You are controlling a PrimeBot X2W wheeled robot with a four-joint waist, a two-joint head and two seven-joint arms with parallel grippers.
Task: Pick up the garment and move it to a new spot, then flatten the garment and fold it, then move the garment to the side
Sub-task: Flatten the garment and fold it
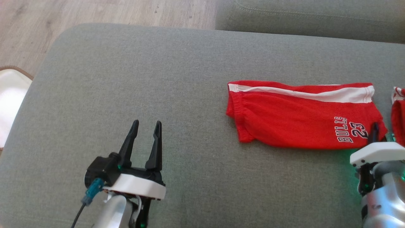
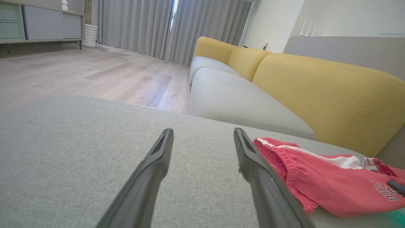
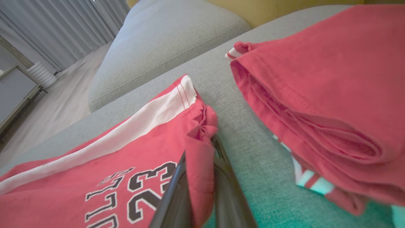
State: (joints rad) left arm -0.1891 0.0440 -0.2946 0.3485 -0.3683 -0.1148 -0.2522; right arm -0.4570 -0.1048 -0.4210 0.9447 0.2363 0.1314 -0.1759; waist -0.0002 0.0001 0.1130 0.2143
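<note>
The garment is a pair of red shorts with a white stripe and "BULLS 23" lettering, folded into a long band on the grey cushion at the right. My right gripper is shut on its near right corner; the right wrist view shows a pinched fold of the red cloth between the two dark fingers. My left gripper stands open over bare cushion well to the left of the garment, nothing between its fingers. In the left wrist view the garment lies to the right.
A second folded red garment lies just right of the shorts, at the right edge of the head view. Beyond the cushion are another grey seat with yellow backrests, wooden floor and a pale basket at the left.
</note>
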